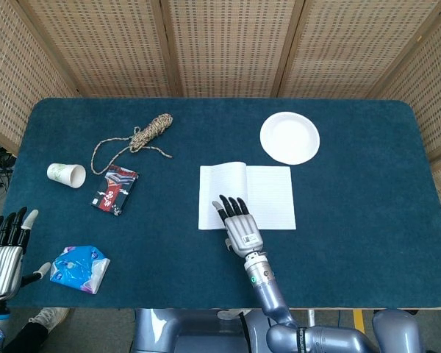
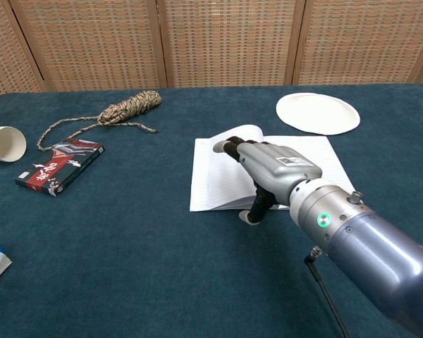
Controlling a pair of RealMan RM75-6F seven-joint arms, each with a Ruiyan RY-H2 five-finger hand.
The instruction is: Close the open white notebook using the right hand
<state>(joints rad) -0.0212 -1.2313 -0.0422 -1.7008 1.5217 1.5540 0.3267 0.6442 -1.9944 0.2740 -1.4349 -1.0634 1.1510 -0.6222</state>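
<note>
The white notebook (image 1: 264, 193) (image 2: 218, 169) lies open on the table's middle, lined pages up, its left pages bulging near the spine. My right hand (image 1: 237, 224) (image 2: 268, 171) hovers flat over the notebook's near edge and left page, fingers stretched out and apart, thumb pointing down just in front of the near edge. It holds nothing. My left hand (image 1: 5, 250) is at the near left corner, off the table's edge, fingers straight and empty; the chest view does not show it.
A white plate (image 1: 289, 137) (image 2: 317, 113) sits behind the notebook to the right. A coil of rope (image 1: 143, 135) (image 2: 127, 107), a red-black packet (image 1: 115, 189) (image 2: 58, 165), a tipped paper cup (image 1: 67, 174) (image 2: 5, 143) and a blue tissue pack (image 1: 79, 268) lie at left.
</note>
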